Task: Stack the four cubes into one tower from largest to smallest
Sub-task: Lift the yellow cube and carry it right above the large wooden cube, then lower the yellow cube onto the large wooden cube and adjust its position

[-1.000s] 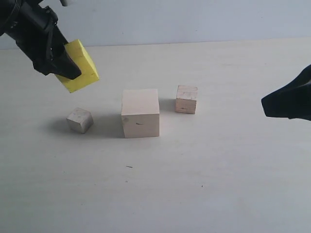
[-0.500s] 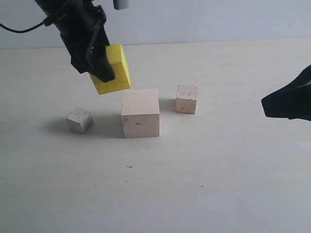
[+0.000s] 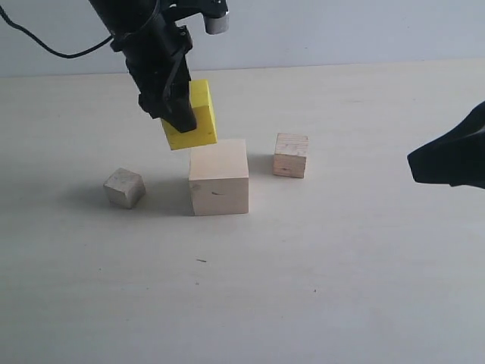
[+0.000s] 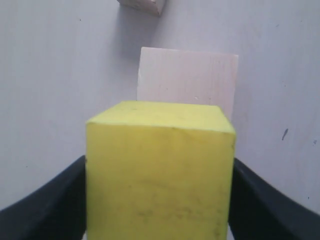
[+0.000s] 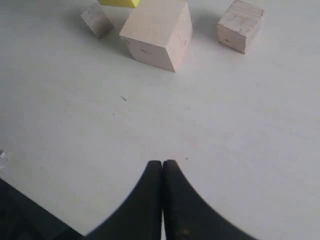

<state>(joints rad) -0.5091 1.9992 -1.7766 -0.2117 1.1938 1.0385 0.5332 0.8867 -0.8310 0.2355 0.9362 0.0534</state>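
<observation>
1. The smallest wood cube (image 3: 124, 188) rests toward the tabletop's left side, near the big cube but not touching it. I judge it light and stiff, best pinched across two opposite flat faces.
2. My left claw (image 3: 184, 117) is pinching the yellow cube (image 4: 160, 170) by its opposite side faces. The cube hangs tilted just over the far-left top edge of the large wood cube (image 3: 219, 176). I cannot tell if they touch. It looks rigid and light, and its smooth faces may slide unless I set it down level.
3. The large cube stands mid-tabletop with its top bare. It should make a broad, steady base.
4. The small wood cube (image 3: 291, 155) sits just beyond it to the right, slightly nearer the far edge.
5. My right claw (image 5: 162, 164) is pressed together and empty, over the tabletop's right side.
6. I see no containers.
</observation>
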